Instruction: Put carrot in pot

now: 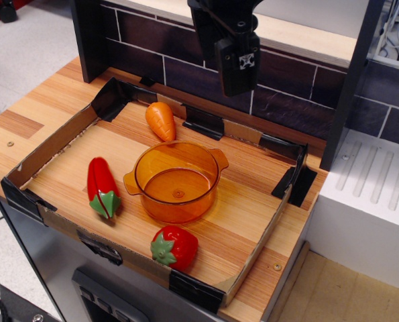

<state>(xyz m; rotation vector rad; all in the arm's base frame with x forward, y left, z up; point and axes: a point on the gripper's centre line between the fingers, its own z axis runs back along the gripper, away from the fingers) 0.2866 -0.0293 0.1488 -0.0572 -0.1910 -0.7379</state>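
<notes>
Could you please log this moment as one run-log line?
carrot: on board behind pot | pot: empty | gripper: raised, holding nothing | fingers: state unclear

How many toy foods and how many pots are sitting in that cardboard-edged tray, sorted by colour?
Orange toy food: 1, the small smooth orange toy carrot
Red toy food: 2, the long red toy pepper with green stem and the red toy strawberry with green leaves
Orange pots: 1, the round translucent orange plastic pot, which is empty
Total: 4

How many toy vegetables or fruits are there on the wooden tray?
3: the carrot behind the pot, the red pepper to its left, the strawberry in front. The pot looks empty.
</notes>
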